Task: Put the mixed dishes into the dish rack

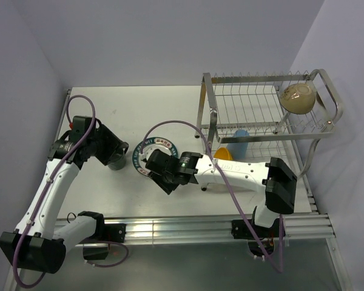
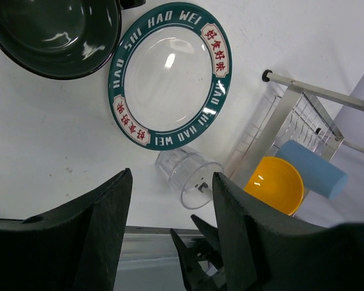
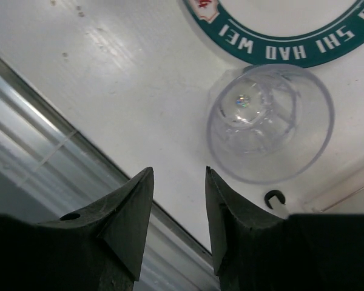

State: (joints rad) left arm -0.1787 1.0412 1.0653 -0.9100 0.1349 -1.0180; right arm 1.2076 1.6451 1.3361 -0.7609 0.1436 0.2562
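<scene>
clear glass (image 3: 270,124) just beside teal-rimmed plate (image 2: 170,76); left fingers (image 2: 97,242), right fingers (image 3: 121,230) spread, empty.

Bright, even light from above, soft shadows, faint glare on the table (image 3: 109,60), wrist views sharp

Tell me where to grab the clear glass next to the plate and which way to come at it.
It seems to stand mouth up, so come from above with the right gripper and pinch the clear glass by its wall at the rim, one finger inside, on the side facing away from the plate.
</scene>
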